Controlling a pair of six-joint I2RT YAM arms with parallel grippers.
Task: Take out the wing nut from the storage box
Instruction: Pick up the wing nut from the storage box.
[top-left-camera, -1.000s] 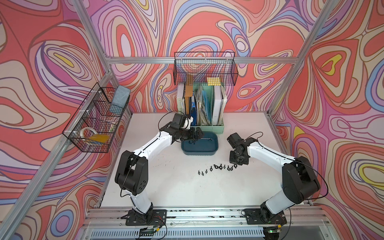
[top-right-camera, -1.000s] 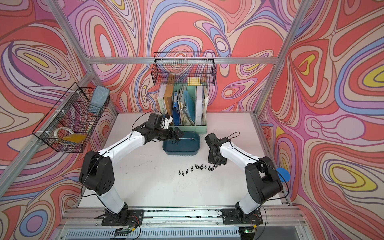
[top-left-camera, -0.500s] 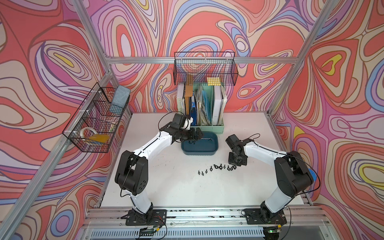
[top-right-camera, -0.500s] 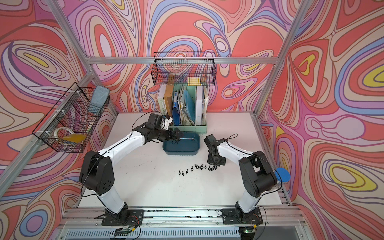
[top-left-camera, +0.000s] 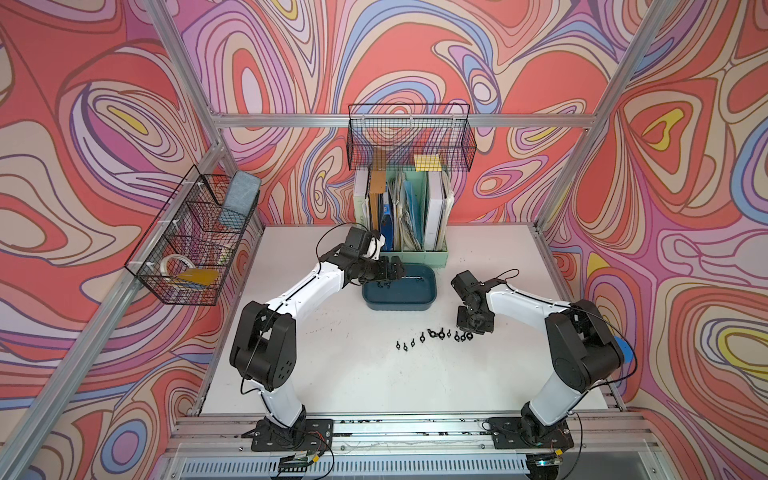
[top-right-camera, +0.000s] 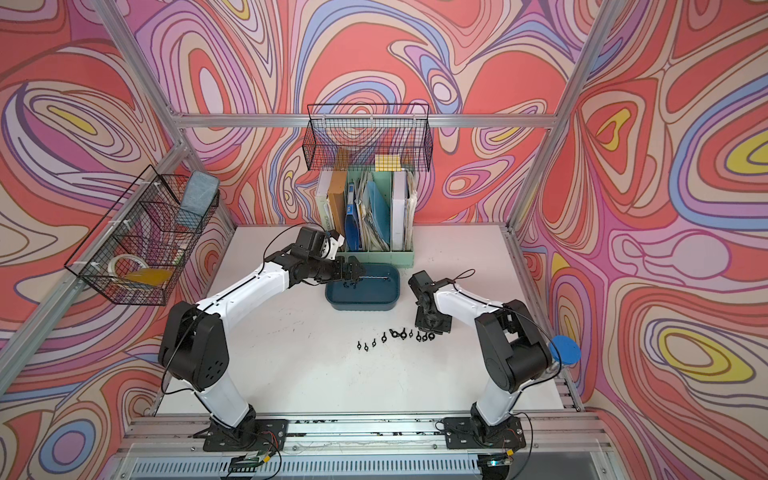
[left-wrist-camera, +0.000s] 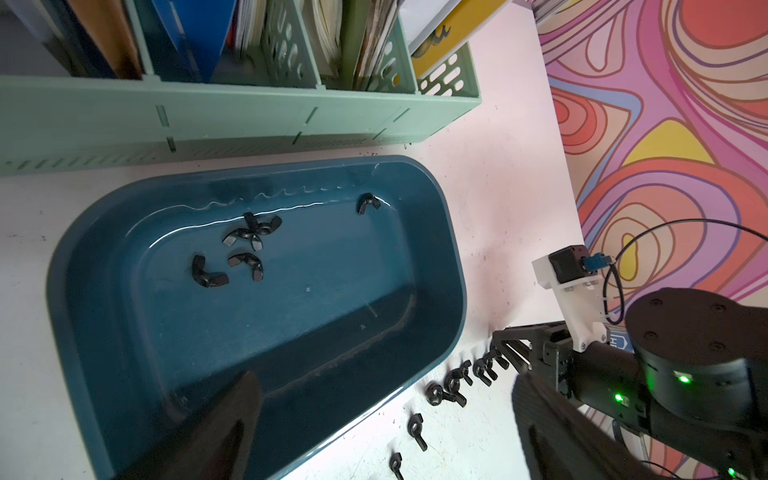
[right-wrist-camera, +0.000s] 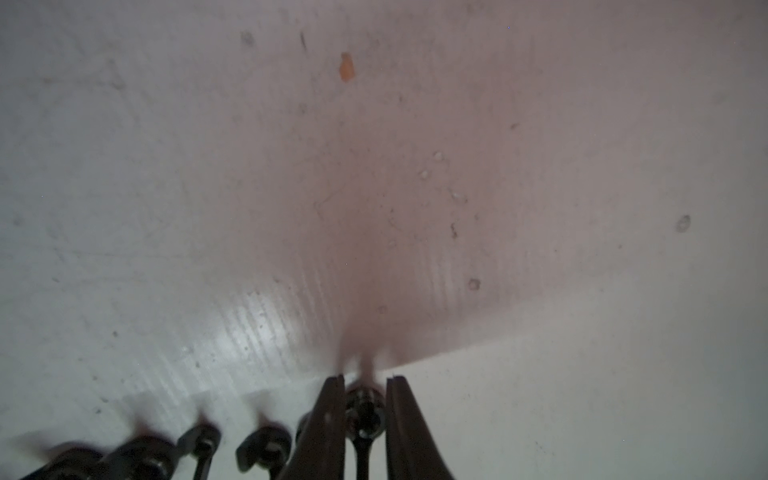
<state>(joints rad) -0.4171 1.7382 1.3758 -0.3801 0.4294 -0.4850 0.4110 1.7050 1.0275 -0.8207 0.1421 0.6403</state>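
Storage box (left-wrist-camera: 291, 332): smooth dark teal plastic, rounded corners; several black wing nuts (left-wrist-camera: 249, 237) are seen inside.
Left gripper (top-left-camera: 390, 272): held wide open above the box.
Right gripper (right-wrist-camera: 365, 380): fingers narrowly parted around one wing nut (right-wrist-camera: 365, 415), at the end of the row (top-left-camera: 432, 336) on the white table (top-left-camera: 374, 374).
Behind: a slotted mint-green file holder (top-left-camera: 432, 252).

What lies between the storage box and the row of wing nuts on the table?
Only bare table; both top views show the storage box and the row of wing nuts apart.
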